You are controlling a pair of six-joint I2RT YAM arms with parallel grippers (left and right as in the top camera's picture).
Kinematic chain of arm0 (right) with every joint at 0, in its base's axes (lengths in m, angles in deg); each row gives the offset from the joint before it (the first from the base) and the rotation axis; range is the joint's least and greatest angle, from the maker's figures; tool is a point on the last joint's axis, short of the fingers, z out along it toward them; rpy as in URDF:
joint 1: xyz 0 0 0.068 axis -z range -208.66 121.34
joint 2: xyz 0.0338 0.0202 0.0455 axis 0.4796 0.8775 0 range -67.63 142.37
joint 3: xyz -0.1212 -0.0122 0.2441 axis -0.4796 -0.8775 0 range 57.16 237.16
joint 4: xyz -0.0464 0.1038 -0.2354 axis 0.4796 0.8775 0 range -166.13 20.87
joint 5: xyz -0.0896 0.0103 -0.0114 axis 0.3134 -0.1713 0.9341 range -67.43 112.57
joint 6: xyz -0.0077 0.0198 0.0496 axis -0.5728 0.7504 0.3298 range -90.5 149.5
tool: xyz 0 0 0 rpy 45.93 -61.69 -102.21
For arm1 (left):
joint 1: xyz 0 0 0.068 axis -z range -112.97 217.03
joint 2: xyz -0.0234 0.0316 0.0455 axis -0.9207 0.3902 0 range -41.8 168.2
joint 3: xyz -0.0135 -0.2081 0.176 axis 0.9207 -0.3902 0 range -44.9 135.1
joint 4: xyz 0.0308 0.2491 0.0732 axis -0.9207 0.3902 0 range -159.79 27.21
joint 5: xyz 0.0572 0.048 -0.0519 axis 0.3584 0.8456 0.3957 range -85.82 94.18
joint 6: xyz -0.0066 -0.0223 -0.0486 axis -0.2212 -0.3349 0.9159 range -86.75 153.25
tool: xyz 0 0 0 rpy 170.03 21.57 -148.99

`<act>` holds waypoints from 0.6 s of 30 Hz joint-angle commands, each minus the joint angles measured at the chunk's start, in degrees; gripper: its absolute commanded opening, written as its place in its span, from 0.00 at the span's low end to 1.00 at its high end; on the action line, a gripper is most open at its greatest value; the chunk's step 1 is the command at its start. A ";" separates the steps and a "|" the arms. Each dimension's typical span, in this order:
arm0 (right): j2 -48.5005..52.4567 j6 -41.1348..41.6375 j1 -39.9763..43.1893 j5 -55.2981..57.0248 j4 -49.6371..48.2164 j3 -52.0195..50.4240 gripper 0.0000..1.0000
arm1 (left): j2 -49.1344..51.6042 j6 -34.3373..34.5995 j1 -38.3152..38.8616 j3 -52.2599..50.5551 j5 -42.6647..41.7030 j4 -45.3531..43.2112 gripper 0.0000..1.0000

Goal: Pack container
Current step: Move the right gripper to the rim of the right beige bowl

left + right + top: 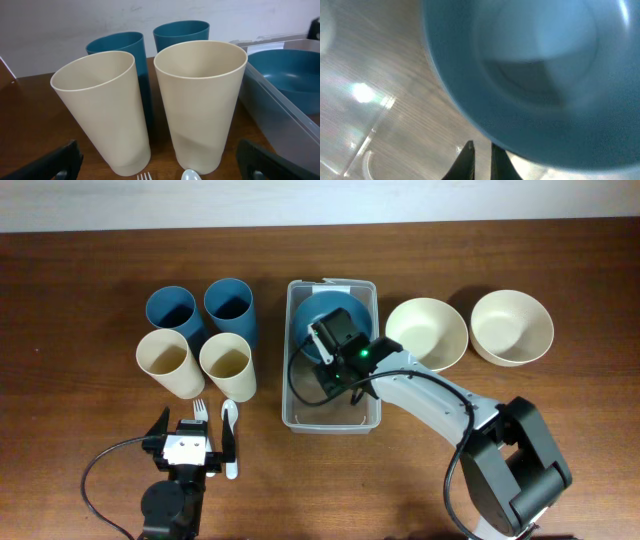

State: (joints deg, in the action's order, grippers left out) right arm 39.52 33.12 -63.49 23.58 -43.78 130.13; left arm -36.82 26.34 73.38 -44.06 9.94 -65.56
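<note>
Since the right claw point(482, 161) sits nearly closed at the rim of the blue bowl point(335, 308), a grip cannot be told; rising with the rim caught would tip the bowl or drag the container point(330, 418), centre of overhead frame; left claw point(193, 430) gapes wide, empty; right wrist view alone shows the finger slit; overhead alone shows cream bowls point(427, 332) outside, upper right.

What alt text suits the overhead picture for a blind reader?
The right claw reaches into a clear container holding a blue bowl. Four cups stand left of it, two cream bowls right; the open left claw faces a fork and spoon.
</note>
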 commanded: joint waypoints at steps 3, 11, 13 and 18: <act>-2.89 -0.13 0.31 -2.43 5.16 3.48 0.18 | -0.55 -0.92 -0.11 -0.31 -0.42 -0.09 1.00; -10.84 6.71 0.85 -5.29 18.64 12.33 0.24 | -0.55 -0.92 -0.11 -0.31 -0.42 -0.09 1.00; -13.25 9.38 2.03 -4.35 21.24 14.53 0.34 | -0.55 -0.92 -0.11 -0.31 -0.42 -0.09 1.00; -17.73 16.37 11.21 2.75 24.26 16.24 0.49 | -0.55 -0.92 -0.11 -0.31 -0.42 -0.09 1.00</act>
State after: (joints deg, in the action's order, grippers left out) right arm 24.22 43.20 -59.01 20.85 -20.63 145.34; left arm -36.82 26.36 73.38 -44.06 9.94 -65.56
